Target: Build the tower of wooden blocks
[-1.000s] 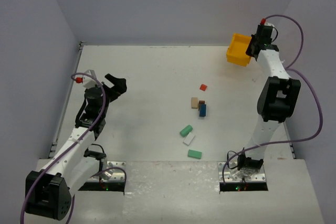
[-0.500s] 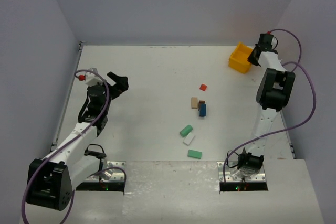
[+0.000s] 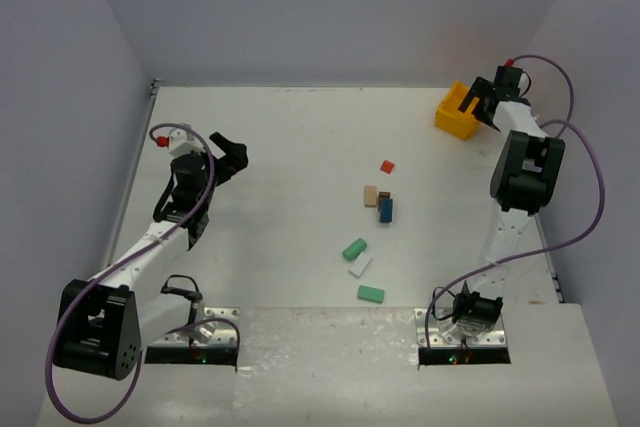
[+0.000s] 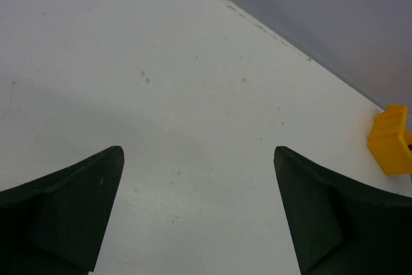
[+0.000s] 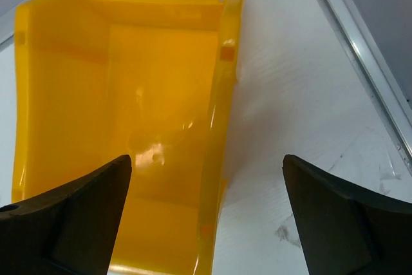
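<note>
The right fingers (image 5: 64, 223) are now standing wide open and gripping nothing, straddling one side wall of the yellow bin (image 3: 455, 113). A second ago the bin was hanging tilted in their closed grip above the tabletop (image 3: 280, 137); it is now sitting flat near the far right corner. The left fingers (image 4: 64, 217) are spread fully and holding nothing, hovering over bare tabletop a little farther in than before. The tower is not yet standing: the red block (image 3: 388, 166), tan block (image 3: 371, 195), blue block (image 3: 385, 210), teal block (image 3: 354, 248), white block (image 3: 359, 266) and green block (image 3: 371, 294) are lying loose mid-tabletop, exactly where they were.
</note>
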